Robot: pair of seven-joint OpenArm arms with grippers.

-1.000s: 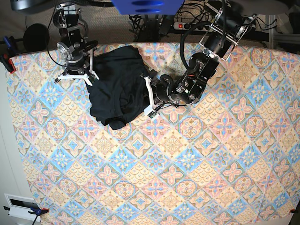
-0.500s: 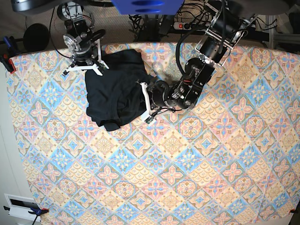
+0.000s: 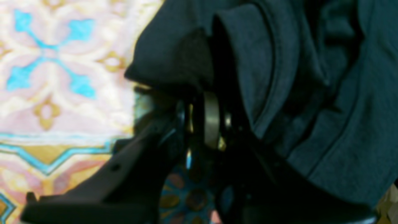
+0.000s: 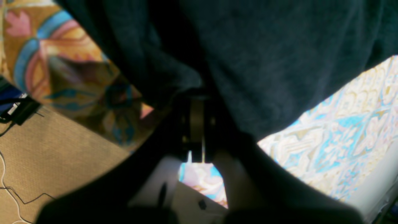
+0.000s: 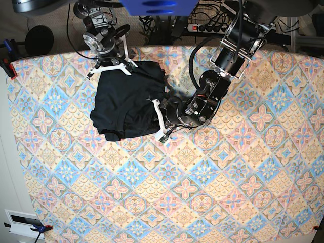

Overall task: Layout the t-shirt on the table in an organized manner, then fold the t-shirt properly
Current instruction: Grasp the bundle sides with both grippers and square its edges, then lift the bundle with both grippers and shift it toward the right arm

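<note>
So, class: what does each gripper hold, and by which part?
Both grip the t-shirt: right gripper its far edge, left gripper a bunched fold on its near side.

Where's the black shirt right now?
In the base view the t-shirt lies bunched on the table's far left part, between the right gripper and left gripper.

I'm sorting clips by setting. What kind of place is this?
Probably a robotics lab or workshop, not a home: two arms mounted over a patterned table, a power strip with tangled cables behind it, and clamps pinning the cloth at the edge.
</note>
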